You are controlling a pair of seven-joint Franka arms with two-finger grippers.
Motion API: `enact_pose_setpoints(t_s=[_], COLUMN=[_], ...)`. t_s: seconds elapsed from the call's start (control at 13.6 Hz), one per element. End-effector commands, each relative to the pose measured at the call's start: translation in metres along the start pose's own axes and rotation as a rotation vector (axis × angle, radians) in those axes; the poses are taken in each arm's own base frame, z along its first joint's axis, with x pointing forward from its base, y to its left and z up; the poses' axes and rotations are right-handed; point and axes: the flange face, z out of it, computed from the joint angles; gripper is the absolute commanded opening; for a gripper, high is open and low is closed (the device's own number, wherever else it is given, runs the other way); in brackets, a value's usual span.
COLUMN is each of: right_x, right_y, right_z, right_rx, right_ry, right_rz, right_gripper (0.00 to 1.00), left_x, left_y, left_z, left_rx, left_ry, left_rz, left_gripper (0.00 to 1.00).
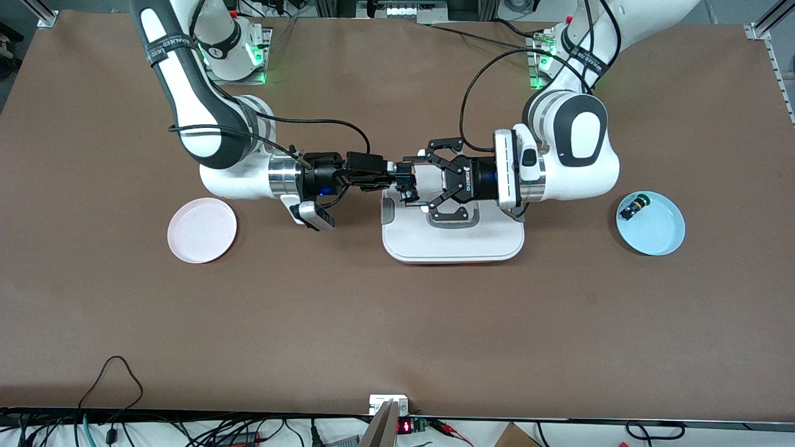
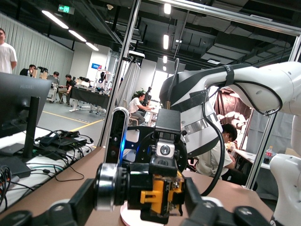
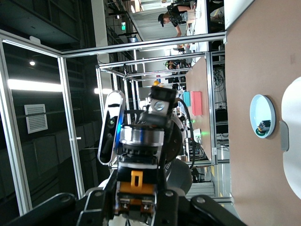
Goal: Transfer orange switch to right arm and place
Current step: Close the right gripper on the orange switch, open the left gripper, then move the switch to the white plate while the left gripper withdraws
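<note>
Handover in mid-air over the white tray [image 1: 453,248]: the right gripper [image 1: 405,181] and left gripper [image 1: 420,184] meet nose to nose, the orange switch [image 1: 407,186] between them. The right gripper's slim fingers are clamped on the switch; the left gripper's claw looks parted, though the front view is too crowded to be sure it is clear. To do this step well, the left arm should back straight away only once free, leaving the right's grip undisturbed. Count: two arms, two plates, one pink plate [image 1: 202,230] empty, one blue plate [image 1: 651,223] holding one green-capped switch [image 1: 635,206]; one tray.
</note>
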Motion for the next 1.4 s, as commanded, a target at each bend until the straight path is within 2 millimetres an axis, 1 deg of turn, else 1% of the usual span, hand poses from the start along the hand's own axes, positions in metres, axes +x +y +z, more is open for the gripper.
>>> enact_pose_setpoints(t_s=[0.0, 0.15, 0.22, 0.29, 0.37, 0.44, 0.59, 0.66, 0.74, 0.81, 0.88, 0.96, 1.03, 1.11, 1.18, 1.25, 1.33], right_x=[0.006, 0.006, 0.008, 0.012, 0.015, 0.02, 0.031, 0.036, 0.039, 0.04, 0.042, 0.042, 0.042, 0.042, 0.043, 0.043, 0.043], right_y=[-0.005, -0.006, -0.007, -0.008, -0.01, -0.012, -0.016, -0.017, -0.021, -0.023, -0.024, -0.023, -0.022, -0.019, -0.016, -0.013, -0.009], right_z=[0.003, 0.002, -0.001, -0.008, -0.016, -0.028, -0.059, -0.074, -0.09, -0.103, -0.12, -0.136, -0.15, -0.164, -0.181, -0.199, -0.217], right_rx=[0.018, 0.015, 0.011, 0.002, -0.018, -0.049, -0.157, -0.206, -0.255, -0.32, -0.407, -0.499, -0.578, -0.654, -0.727, -0.781, -0.835], right_ry=[0.004, 0.004, 0.006, 0.011, 0.01, 0.006, -0.024, -0.04, -0.064, -0.104, -0.138, -0.184, -0.233, -0.277, -0.326, -0.381, -0.443], right_rz=[-0.033, -0.039, -0.04, -0.048, -0.059, -0.078, -0.139, -0.163, -0.191, -0.221, -0.254, -0.288, -0.309, -0.328, -0.358, -0.382, -0.41], right_gripper=[0.14, 0.14, 0.14, 0.14, 0.14, 0.14, 0.13, 0.12, 0.12, 0.12, 0.12, 0.12, 0.12, 0.12, 0.12, 0.12, 0.12], left_x=[0.009, 0.012, 0.014, 0.02, 0.031, 0.035, 0.042, 0.041, 0.043, 0.042, 0.038, 0.035, 0.034, 0.032, 0.035, 0.036, 0.034], left_y=[-0.001, -0.014, -0.021, -0.03, -0.037, -0.046, -0.056, -0.059, -0.061, -0.06, -0.06, -0.06, -0.06, -0.059, -0.059, -0.061, -0.063], left_z=[-0.004, -0.035, -0.053, -0.078, -0.105, -0.135, -0.191, -0.214, -0.245, -0.277, -0.32, -0.356, -0.386, -0.409, -0.429, -0.448, -0.454], left_rx=[0.006, 0.037, 0.03, 0.036, 0.056, 0.079, 0.101, 0.104, 0.121, 0.118, 0.137, 0.169, 0.201, 0.218, 0.23, 0.281, 0.303], left_ry=[0.017, 0.009, -0.005, -0.027, -0.063, -0.11, -0.185, -0.23, -0.288, -0.367, -0.445, -0.515, -0.576, -0.639, -0.721, -0.77, -0.807], left_rz=[-0.036, -0.021, 0.001, 0.03, 0.069, 0.101, 0.119, 0.123, 0.136, 0.149, 0.144, 0.143, 0.146, 0.158, 0.205, 0.253, 0.318], left_gripper=[1.0, 1.0, 1.0, 1.0, 1.0, 1.0, 1.0, 1.0, 1.0, 1.0, 1.0, 1.0, 1.0, 1.0, 1.0, 1.0, 1.0])
